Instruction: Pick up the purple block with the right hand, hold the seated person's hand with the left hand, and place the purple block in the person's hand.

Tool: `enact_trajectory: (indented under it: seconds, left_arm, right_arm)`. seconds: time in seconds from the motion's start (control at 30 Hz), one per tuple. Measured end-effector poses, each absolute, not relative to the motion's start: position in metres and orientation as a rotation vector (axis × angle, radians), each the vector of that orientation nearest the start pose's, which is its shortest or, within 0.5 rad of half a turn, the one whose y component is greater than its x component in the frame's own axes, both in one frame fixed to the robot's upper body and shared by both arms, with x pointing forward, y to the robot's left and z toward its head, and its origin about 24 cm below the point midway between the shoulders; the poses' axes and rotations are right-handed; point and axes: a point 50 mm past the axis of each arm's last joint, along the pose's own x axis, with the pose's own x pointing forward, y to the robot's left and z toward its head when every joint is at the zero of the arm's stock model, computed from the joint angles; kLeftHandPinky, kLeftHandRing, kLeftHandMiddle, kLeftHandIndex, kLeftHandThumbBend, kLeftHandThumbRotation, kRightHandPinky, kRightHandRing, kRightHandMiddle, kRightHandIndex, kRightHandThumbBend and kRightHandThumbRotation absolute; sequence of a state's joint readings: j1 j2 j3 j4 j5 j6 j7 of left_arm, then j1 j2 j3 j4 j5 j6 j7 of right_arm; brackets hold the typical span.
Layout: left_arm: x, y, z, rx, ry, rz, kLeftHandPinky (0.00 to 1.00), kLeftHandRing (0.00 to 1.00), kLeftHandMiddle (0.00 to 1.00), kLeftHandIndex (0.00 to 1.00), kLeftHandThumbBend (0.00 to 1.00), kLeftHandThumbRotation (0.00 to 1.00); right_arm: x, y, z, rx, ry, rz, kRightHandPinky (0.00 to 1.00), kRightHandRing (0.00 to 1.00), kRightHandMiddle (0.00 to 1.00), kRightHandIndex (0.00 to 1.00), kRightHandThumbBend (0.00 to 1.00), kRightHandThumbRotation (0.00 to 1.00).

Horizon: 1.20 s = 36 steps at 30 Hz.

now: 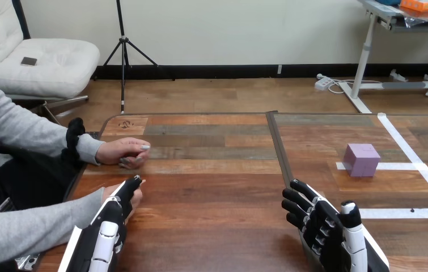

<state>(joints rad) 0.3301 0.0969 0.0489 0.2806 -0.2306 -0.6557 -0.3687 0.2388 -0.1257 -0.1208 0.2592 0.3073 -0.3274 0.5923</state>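
A purple block (361, 160) sits on the right half of the table, on a strip of white tape (404, 166). My right hand (329, 225) hovers near the front edge, short of the block and to its left, its fingers relaxed and holding nothing. At the lower left my left hand (109, 224) lies over the person's nearer hand (136, 198), its fingers stretched straight along the top. Most of that hand is hidden under mine. The person's farther hand (122, 152) rests loosely closed on the table near the left edge.
White tape lines (395, 133) mark out an open shape on the right half of the table. A dark seam (277, 148) runs down the table's middle. The person's grey sleeves (24, 226) come in along the left side.
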Motion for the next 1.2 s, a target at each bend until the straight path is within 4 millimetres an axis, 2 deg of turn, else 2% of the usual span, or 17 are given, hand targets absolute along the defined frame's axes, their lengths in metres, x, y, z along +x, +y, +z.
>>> enact_trajectory:
  seconds: [0.5, 0.9, 1.2]
  left_arm:
    - [0.1559, 0.1919, -0.0197, -0.047, -0.093, -0.129, 1.0, 0.94, 0.91, 0.88, 0.63, 1.0]
    - [0.1576, 0.1899, -0.0201, -0.054, -0.108, -0.121, 0.99, 0.92, 0.89, 0.86, 0.75, 1.0]
    - [0.1589, 0.1882, -0.0199, -0.062, -0.123, -0.114, 0.99, 0.91, 0.89, 0.86, 0.84, 1.0]
  right_arm:
    - [0.1783, -0.2003, -0.0245, 0.171, 0.076, 0.306, 0.99, 0.92, 0.91, 0.91, 0.89, 1.0]
    - [0.1783, -0.2017, -0.0246, 0.17, 0.078, 0.296, 0.98, 0.92, 0.9, 0.91, 0.87, 1.0]
    - [0.1792, -0.2029, -0.0239, 0.159, 0.061, 0.271, 0.9, 0.88, 0.88, 0.89, 0.79, 1.0]
